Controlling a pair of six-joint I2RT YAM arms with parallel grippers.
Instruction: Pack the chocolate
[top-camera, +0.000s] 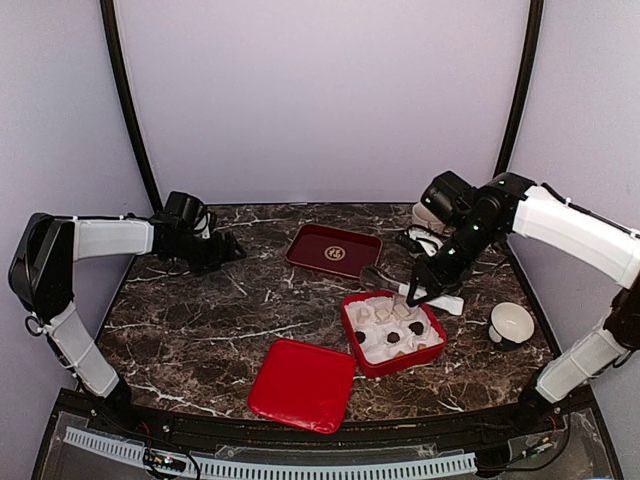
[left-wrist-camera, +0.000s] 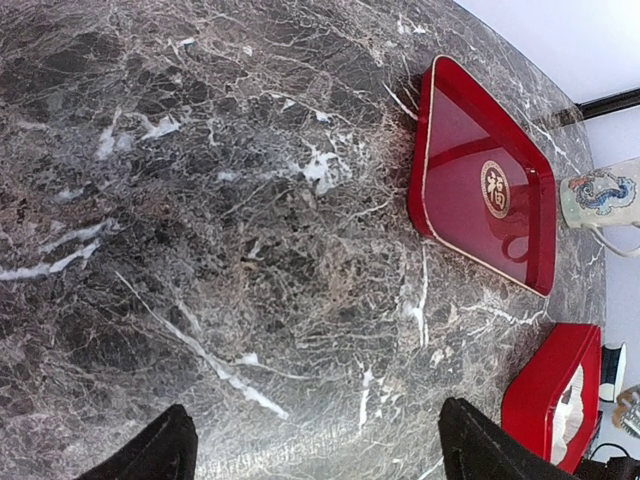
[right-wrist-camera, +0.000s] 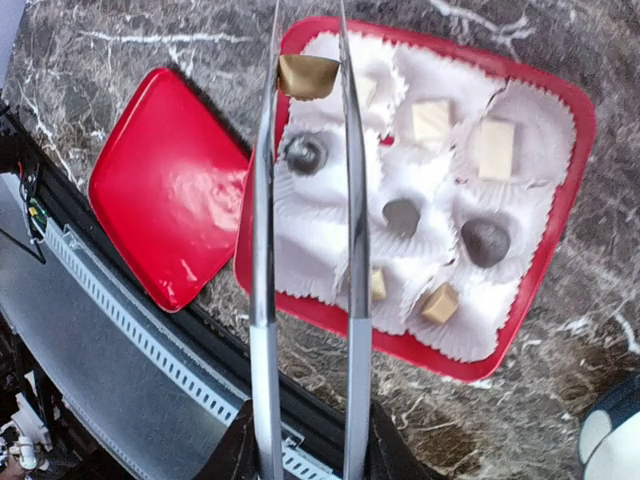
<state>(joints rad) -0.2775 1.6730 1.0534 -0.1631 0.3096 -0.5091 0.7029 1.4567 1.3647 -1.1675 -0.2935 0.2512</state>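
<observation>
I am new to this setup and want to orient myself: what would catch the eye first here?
First, the red box at front right, lined with white paper cups holding chocolates. Over it, the right end effector grips long tweezers pinching a tan chocolate. A red lid lies left of the box.
</observation>
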